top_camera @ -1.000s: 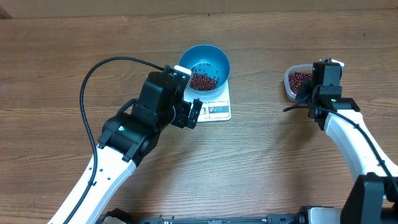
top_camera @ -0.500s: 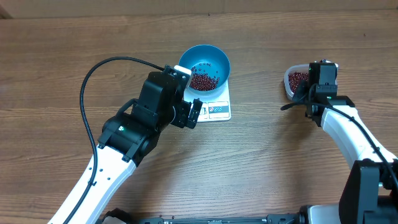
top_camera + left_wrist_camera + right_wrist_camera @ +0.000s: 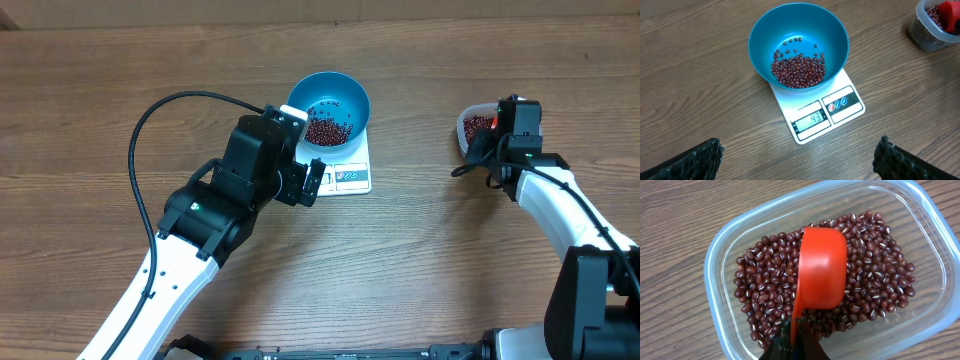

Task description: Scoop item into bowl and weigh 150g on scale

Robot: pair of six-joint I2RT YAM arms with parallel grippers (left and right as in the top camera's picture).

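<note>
**Loose beans, light scoop: hold the handle and keep the cup level**

The wooden surface carries everything. The left pincer hangs released, jaws wide, just short of the scale and grasping nothing.

The blue bowl sits on the white scale, overhanging it, and looks light and smooth-walled. A bump would probably shift it and upset the reading, so it is best left alone.

The display reads 43, well short of the target by my judgement.

Well apart to the right, the clear tub is thin plastic and likely to skid if pushed sideways.

The red scoop is stiff and light. The right pincer is clenched on its narrow handle, the sensible place to grip, with the cup on its side over the tub's contents.

The beans in the tub are small, hard and free-rolling. A further heap lies in the bowl's bottom. They pour like gravel, so I expect spills from a tilted or overfilled cup.
</note>
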